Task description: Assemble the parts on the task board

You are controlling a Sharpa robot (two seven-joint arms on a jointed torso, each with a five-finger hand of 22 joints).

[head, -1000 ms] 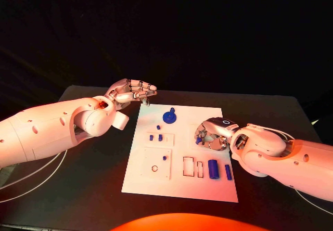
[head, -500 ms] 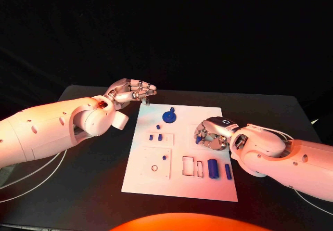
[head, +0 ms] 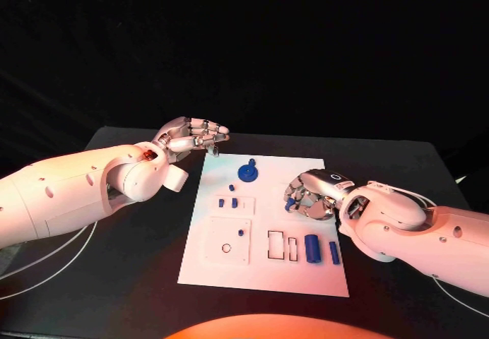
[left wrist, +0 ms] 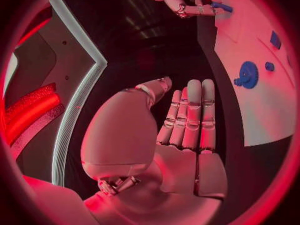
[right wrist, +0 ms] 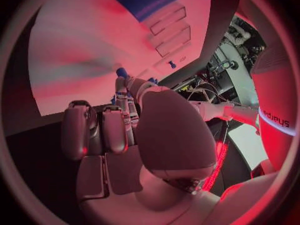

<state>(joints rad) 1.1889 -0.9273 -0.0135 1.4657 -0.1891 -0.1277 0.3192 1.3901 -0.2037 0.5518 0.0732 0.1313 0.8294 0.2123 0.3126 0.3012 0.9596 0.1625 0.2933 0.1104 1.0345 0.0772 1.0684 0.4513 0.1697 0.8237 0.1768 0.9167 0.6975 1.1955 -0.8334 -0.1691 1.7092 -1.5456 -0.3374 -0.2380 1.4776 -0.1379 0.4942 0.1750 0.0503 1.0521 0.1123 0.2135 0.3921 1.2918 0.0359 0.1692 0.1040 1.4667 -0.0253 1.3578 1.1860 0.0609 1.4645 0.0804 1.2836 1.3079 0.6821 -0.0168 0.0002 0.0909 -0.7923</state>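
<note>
The white task board point(head: 260, 268) lies in the middle of the black table. On it are a blue gear point(head: 249, 171) at the far end, small blue pegs point(head: 234, 203) to the left, and two blue cylinders point(head: 313, 248) near the front right. My right hand point(head: 311, 194) hovers over the board's right side and pinches a small blue part point(head: 290, 203), which also shows at the fingertips in the right wrist view point(right wrist: 121, 73). My left hand point(head: 193, 134) hangs over the board's far left corner, fingers together and curled, holding nothing.
Two rectangular slots point(head: 276, 244) sit left of the cylinders. A raised square plate with a ring hole point(head: 226, 247) and a peg point(head: 242, 231) lies at the front left. Bare black table point(head: 133, 268) surrounds the board.
My right hand has shifted slightly toward the far side with the blue part still in its fingers. The left hand has not moved.
</note>
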